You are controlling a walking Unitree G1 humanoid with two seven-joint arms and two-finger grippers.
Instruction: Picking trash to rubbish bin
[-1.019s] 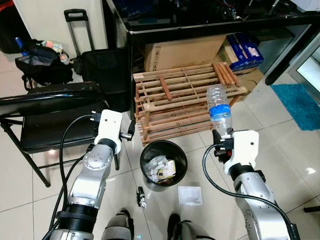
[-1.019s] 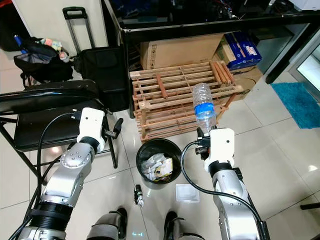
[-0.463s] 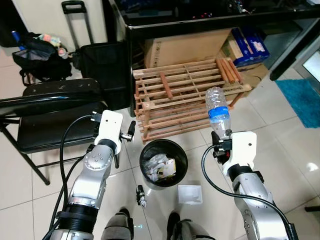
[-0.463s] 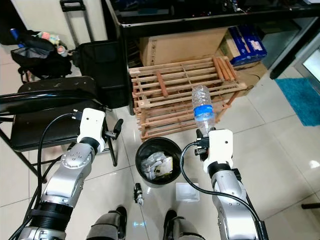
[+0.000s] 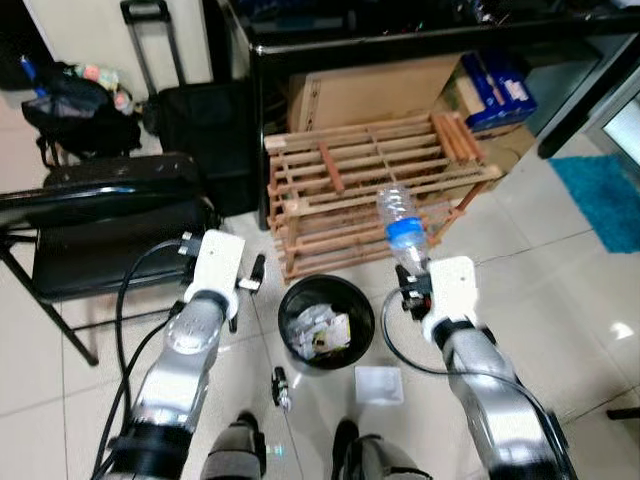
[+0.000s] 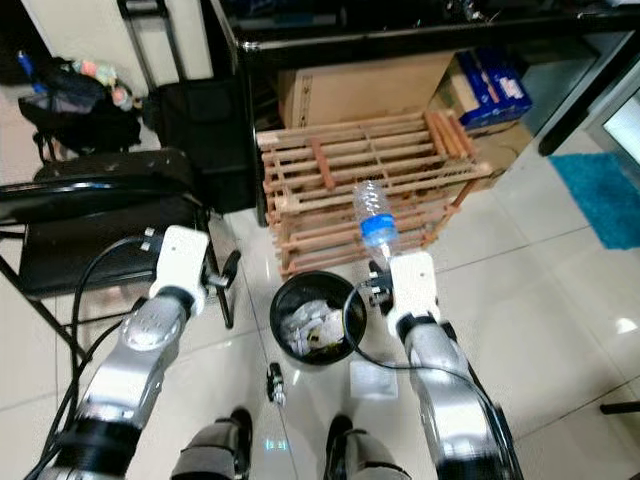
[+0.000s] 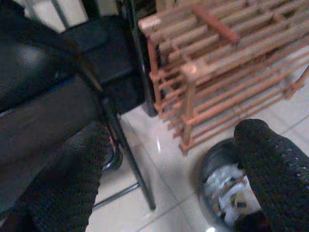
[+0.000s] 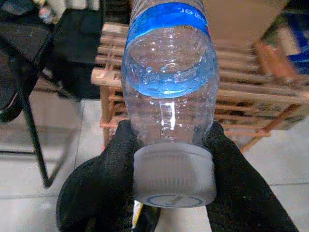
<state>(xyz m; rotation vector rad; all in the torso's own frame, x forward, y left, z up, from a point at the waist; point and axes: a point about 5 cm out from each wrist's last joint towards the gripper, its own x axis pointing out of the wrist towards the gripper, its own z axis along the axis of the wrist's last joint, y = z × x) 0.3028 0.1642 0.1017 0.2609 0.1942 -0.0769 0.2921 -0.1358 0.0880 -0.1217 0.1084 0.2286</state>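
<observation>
A clear plastic bottle (image 5: 399, 224) with a blue label stands cap-down in my right gripper (image 5: 413, 281). The right wrist view shows both black fingers (image 8: 110, 180) pressed against the bottle's neck (image 8: 167, 99) just above its white cap. The bottle hangs above the floor, just right of the round black rubbish bin (image 5: 297, 301). The bin holds crumpled papers and wrappers. My left gripper (image 5: 253, 274) hovers left of the bin beside the chair, open, its fingers (image 7: 71, 180) wide apart with nothing between them.
A wooden slatted rack (image 5: 350, 185) stands right behind the bin under a black table. A black folding chair (image 5: 95, 225) is at my left. On the floor lie a small white tray (image 5: 379, 385) and a small dark object (image 5: 282, 389). A blue mat (image 5: 608, 195) lies far right.
My right arm has swung left with the bottle, bringing it closer to the bin. The left arm has hardly moved.
</observation>
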